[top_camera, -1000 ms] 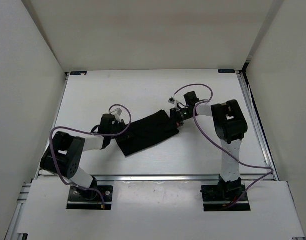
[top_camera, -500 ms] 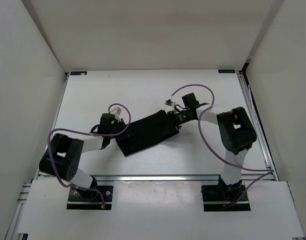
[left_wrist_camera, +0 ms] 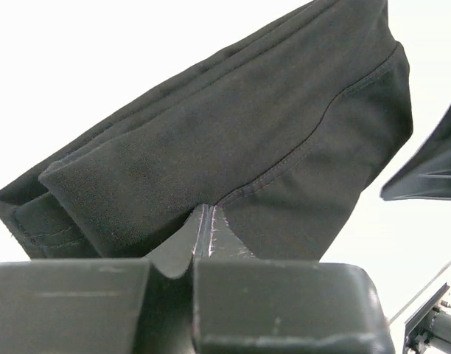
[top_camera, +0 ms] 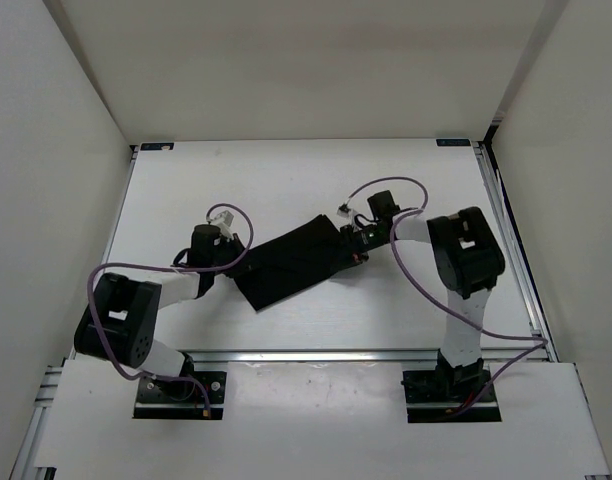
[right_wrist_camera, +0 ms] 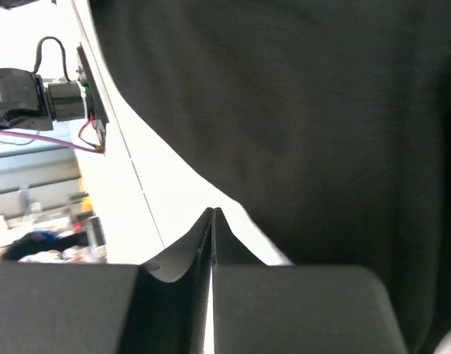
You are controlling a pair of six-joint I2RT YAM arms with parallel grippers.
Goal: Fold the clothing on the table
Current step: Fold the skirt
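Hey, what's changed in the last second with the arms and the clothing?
The left gripper edged slightly toward the far side of the table, and its elbow dropped back toward the base. The right arm's elbow swung outward, then partly back. The clothing turned very slightly, its right end shifting farther away. Nothing was grabbed or released. The left gripper and the right gripper stayed shut at the clothing's two ends.

You see plain black clothing, matte and without print, against the white table. Your arms are black with white sections, their cables purple. Left, right and far walls are white.
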